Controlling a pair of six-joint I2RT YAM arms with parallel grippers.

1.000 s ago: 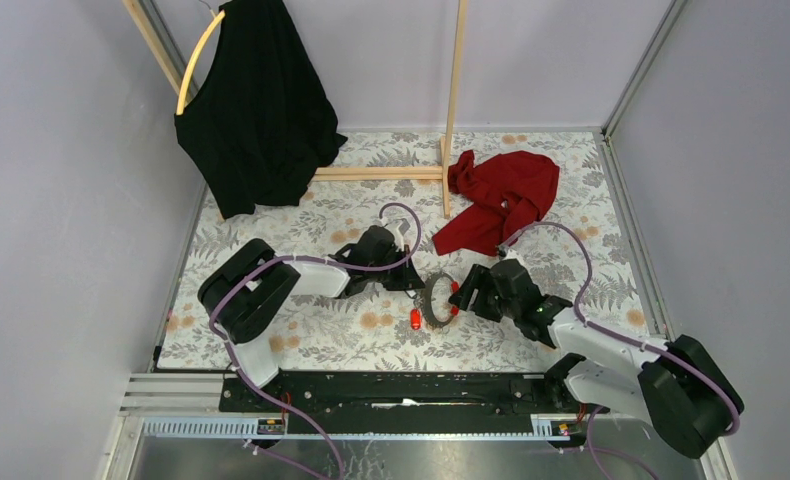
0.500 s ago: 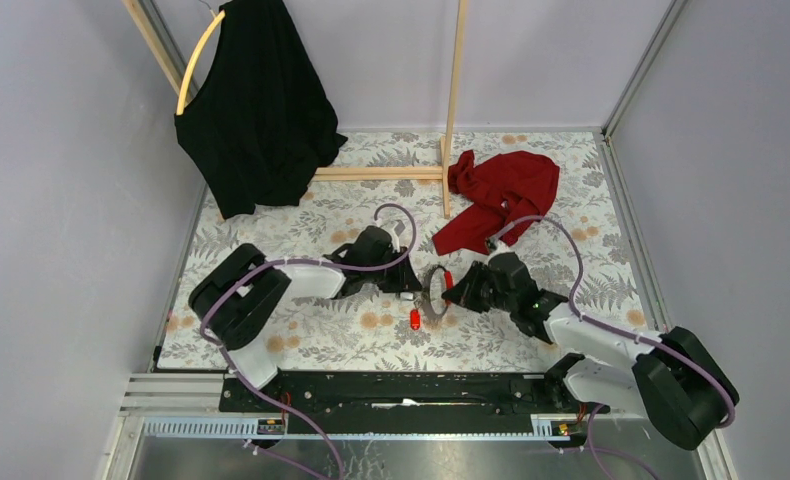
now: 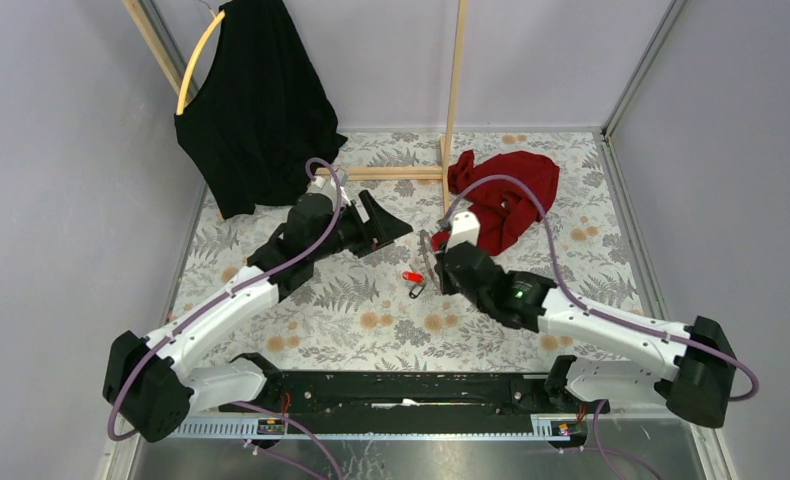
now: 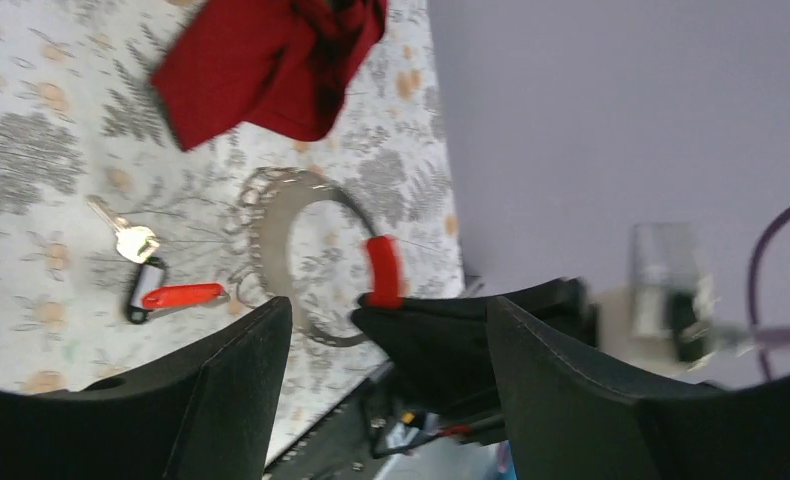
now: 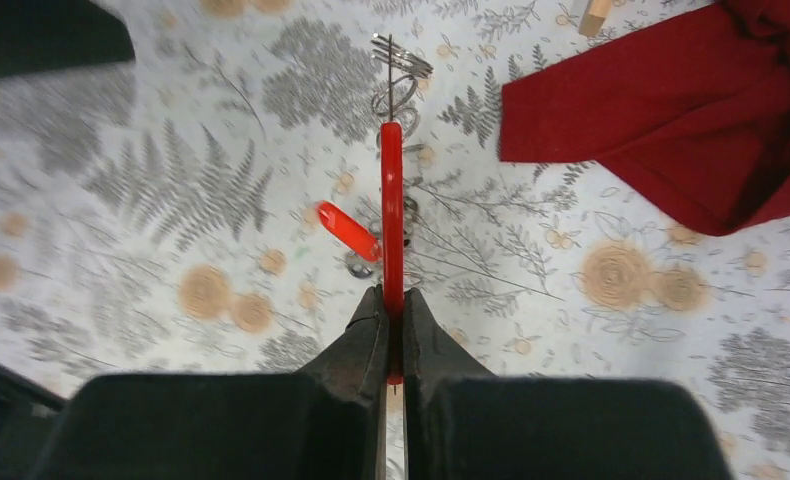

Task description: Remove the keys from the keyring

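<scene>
Right tool [image 5: 392, 305] pinching keyring [image 5: 392, 180] by its red section, ring upright over the counter [image 5: 121, 200]. Left tool [image 3: 389, 212] spread, empty. Keys [image 4: 136, 243] beside the ring look tiny, light and slippery, so take them by the heads.

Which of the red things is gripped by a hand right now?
The keyring's red section, pinched in the right hand; the red key tag hangs from the ring and the red cloth lies on the table, both ungripped.

Grey keyring [image 4: 268, 240] with red section; floral-patterned table [image 3: 371, 320]; red cloth [image 3: 506, 195].
</scene>
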